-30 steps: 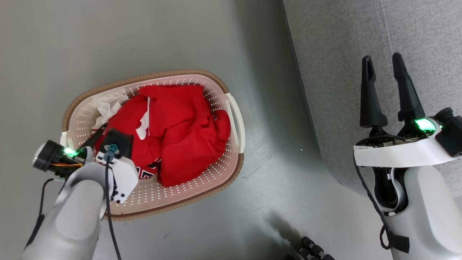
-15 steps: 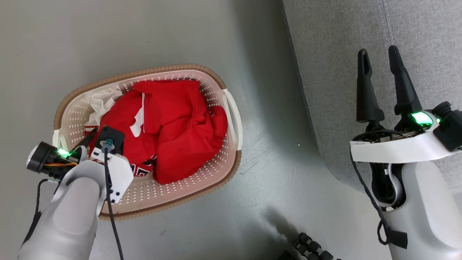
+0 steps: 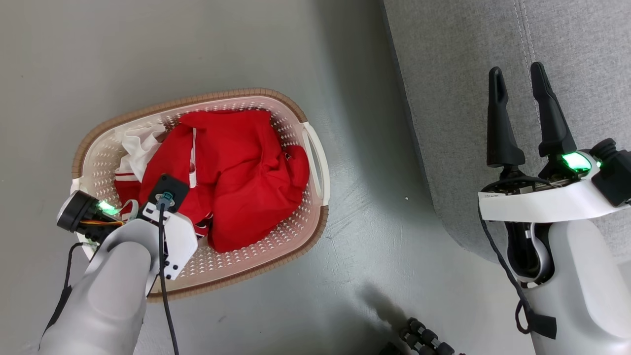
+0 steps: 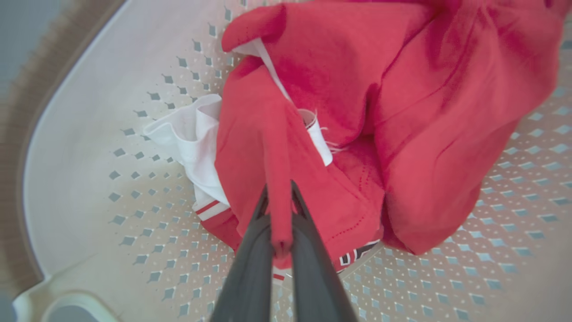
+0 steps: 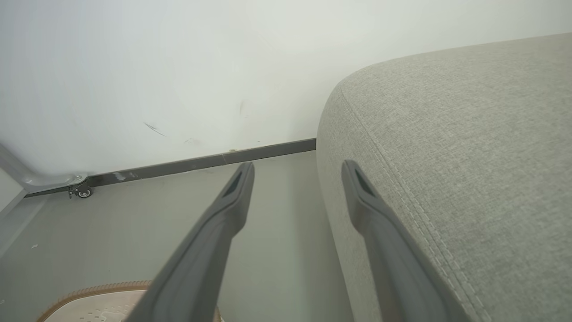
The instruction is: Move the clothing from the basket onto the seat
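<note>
Entry: soft bright-red garments with white trim (image 3: 236, 172), all heaped in the cream-white perforated plastic laundry basket with brown rim band (image 3: 231, 92) on the floor. We count none on the visible part of the large light-grey fabric sofa (image 3: 468, 98). Left gripper (image 4: 279, 188) is pinched onto a red fold. Right gripper (image 3: 515, 74) is spread, empty, above the sofa's edge. We judge the transfer barely begun, with every piece left to carry.
</note>
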Controlling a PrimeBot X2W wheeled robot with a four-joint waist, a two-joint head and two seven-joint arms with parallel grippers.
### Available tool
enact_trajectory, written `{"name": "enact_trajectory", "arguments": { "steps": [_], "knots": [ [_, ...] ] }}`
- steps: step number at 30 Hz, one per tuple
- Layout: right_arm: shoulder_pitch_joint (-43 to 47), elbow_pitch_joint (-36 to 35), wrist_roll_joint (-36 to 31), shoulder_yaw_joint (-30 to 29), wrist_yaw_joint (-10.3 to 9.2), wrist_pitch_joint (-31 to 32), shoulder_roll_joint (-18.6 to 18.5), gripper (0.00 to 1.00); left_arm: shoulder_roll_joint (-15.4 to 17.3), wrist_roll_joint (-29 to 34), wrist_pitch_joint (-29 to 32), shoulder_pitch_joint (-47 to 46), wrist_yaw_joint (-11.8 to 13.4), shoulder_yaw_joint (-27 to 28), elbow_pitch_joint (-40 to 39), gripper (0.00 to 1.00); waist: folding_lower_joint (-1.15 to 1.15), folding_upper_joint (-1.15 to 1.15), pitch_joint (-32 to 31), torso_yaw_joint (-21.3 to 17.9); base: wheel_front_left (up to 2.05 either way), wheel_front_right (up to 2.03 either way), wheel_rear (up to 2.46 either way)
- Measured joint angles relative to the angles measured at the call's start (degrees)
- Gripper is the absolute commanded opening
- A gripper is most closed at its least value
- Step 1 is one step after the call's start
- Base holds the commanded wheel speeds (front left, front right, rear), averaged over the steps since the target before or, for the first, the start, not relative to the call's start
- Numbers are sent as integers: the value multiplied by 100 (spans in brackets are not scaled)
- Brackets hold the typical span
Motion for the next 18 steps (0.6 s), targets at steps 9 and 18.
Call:
{"name": "enact_trajectory", "arguments": {
  "steps": [9,18],
  "knots": [
    [-82,11,47,-1,0,0,0,100,14,-10,-382,-54,51,29,-66,0,0,0,-94,45,0,0,0],
    [-81,65,15,-19,0,0,-1,100,-64,-135,-857,37,125,108,-191,0,0,0,-274,128,0,0,0]
  ]
}}
